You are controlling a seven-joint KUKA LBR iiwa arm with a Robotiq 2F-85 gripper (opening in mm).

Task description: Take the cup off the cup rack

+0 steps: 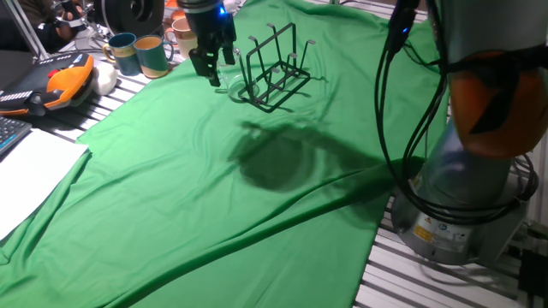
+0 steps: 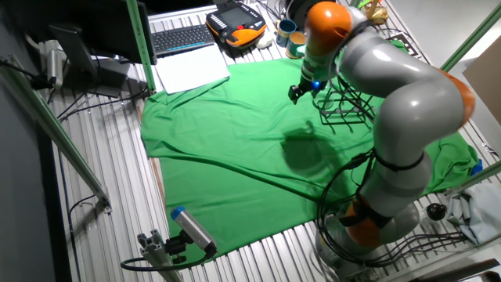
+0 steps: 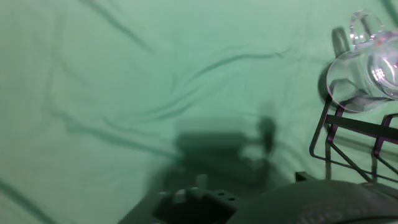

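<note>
Brightness: both fixed views evenly lit and bright; hand view paler, washed toward mint.
Shadows: arm's soft dark patch on the green cloth (image 1: 214, 197).
Glare: small highlights on the cup (image 3: 367, 68).
Focus: hand view soft throughout; its lower edge a dark blur.
Fixed views: reasonably sharp.
</note>
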